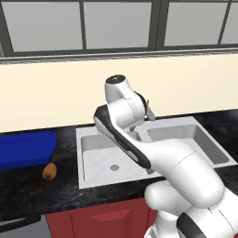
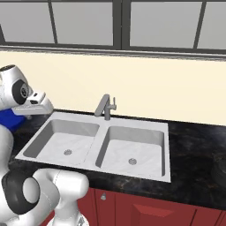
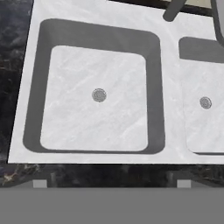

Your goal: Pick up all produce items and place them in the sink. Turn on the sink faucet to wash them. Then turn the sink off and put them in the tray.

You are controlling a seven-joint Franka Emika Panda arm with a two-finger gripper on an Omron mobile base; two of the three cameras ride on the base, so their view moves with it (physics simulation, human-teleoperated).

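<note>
We see the tray (image 1: pixel 25 149) far left on the counter (image 1: pixel 28 190), potato (image 1: pixel 49 171) just beside its front corner — not in the sink (image 1: pixel 100 160). Both 2 basins bare, faucet (image 2: pixel 105 107) behind the divider. Gripper (image 3: pixel 112 183) over the left basin, fingers spread wide, holding nothing.

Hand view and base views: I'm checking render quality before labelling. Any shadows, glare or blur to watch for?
Hand view: the sink is sharp, with flat dark shading on the basin walls and no glare. Left base view: soft and slightly blurred; the potato has fuzzy edges. Right base view: even light, the faucet casts no clear shadow.
</note>
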